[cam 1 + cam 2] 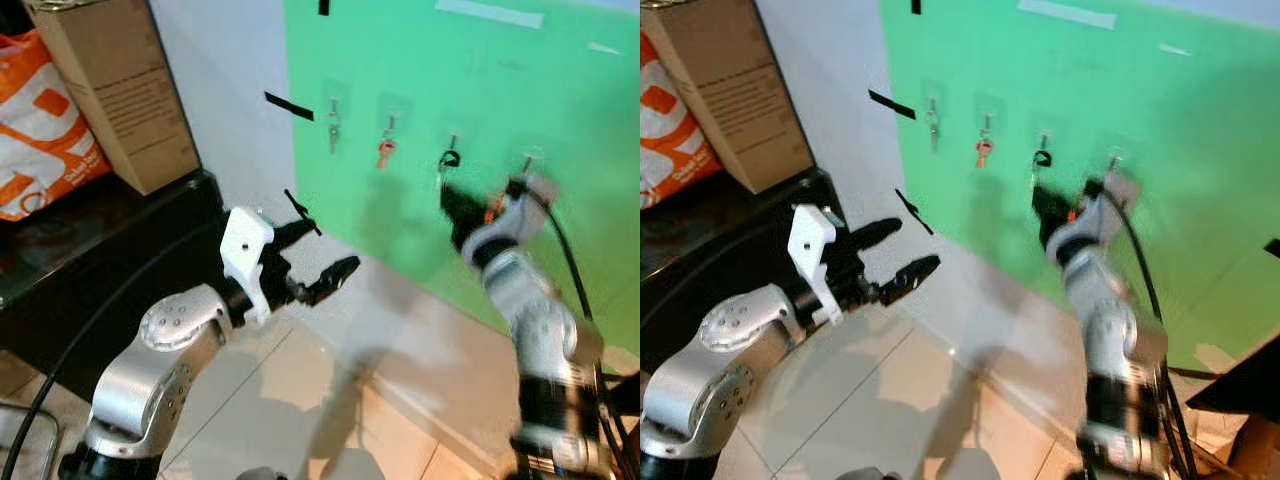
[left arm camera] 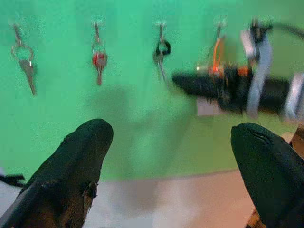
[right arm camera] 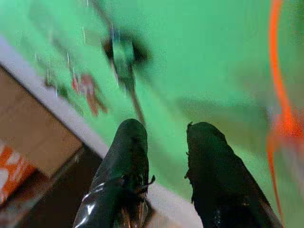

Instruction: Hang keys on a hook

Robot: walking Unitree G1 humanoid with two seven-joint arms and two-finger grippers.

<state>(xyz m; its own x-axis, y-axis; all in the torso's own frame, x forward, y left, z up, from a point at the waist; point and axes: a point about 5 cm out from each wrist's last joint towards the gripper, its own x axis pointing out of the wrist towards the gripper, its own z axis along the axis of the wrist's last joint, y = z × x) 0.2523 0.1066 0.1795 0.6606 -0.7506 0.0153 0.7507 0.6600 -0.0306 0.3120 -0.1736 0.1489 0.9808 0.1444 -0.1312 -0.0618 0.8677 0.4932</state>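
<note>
A green wall panel [image 1: 480,90] carries a row of hooks. A silver key [image 1: 333,130], a red key [image 1: 386,150] and a black-headed key [image 1: 449,158] hang from three of them. An orange loop [image 2: 216,51] hangs from the fourth hook [image 2: 219,24]; what hangs below it is hidden behind my right gripper. My right gripper [image 1: 450,198] is raised close to the panel, just under the black-headed key, its fingers [image 3: 130,142] slightly apart with nothing between them. My left gripper [image 1: 325,250] is held lower and to the left, open and empty, facing the panel.
A black cabinet [image 1: 100,250] on my left bears a cardboard box [image 1: 120,90] and an orange bag [image 1: 40,130]. Strips of black tape [image 1: 288,105] mark the white wall. A black cable [image 1: 565,250] runs along my right arm. Tiled floor [image 1: 330,400] lies below.
</note>
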